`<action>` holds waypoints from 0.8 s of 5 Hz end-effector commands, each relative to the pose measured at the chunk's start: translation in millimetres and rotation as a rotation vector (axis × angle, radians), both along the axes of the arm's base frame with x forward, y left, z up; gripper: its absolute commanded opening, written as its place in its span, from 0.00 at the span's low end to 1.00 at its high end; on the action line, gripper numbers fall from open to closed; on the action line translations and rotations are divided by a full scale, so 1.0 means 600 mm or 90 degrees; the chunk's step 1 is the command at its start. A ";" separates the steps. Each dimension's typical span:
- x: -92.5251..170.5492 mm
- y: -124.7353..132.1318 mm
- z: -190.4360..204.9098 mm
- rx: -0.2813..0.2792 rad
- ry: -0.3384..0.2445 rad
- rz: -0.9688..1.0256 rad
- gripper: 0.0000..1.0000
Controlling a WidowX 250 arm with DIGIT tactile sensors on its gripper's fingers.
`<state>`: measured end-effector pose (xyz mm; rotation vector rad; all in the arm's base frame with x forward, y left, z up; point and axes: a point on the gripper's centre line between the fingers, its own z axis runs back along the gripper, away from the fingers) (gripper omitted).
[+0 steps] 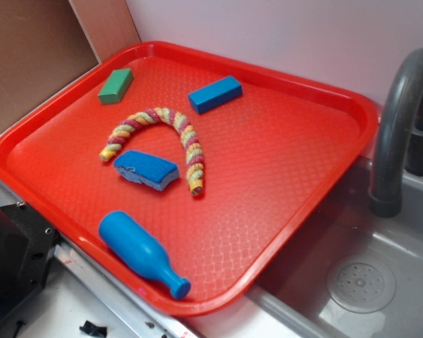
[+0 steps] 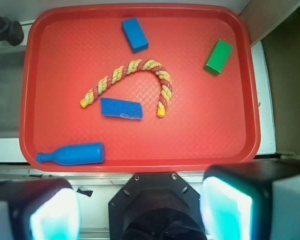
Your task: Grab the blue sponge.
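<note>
The sponge (image 2: 121,108) lies flat on the tray (image 2: 230,145), inside the curve of the rope (image 2: 135,80), so access from above is free. The gripper (image 2: 140,207) hangs high over the tray's near edge with its fingers (image 2: 225,207) spread wide and empty, probably so it can come down around the sponge.

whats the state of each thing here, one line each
blue sponge: lying flat on the tray inside the rope's arch, not gripped
rope: bent in an arch, lying loose
blue bottle: lying on its side near the tray edge
blue block: lying flat
green block: lying flat
red tray: flat beside the sink
gripper: open, empty, above the tray's edge
</note>
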<state>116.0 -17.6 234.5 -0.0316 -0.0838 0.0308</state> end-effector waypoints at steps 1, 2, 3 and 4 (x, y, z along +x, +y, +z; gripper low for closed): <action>0.000 0.000 0.000 0.000 0.000 0.000 1.00; 0.013 -0.010 -0.024 0.023 -0.034 -0.100 1.00; 0.027 -0.004 -0.054 0.010 -0.050 -0.206 1.00; 0.046 -0.003 -0.081 0.007 -0.092 -0.363 1.00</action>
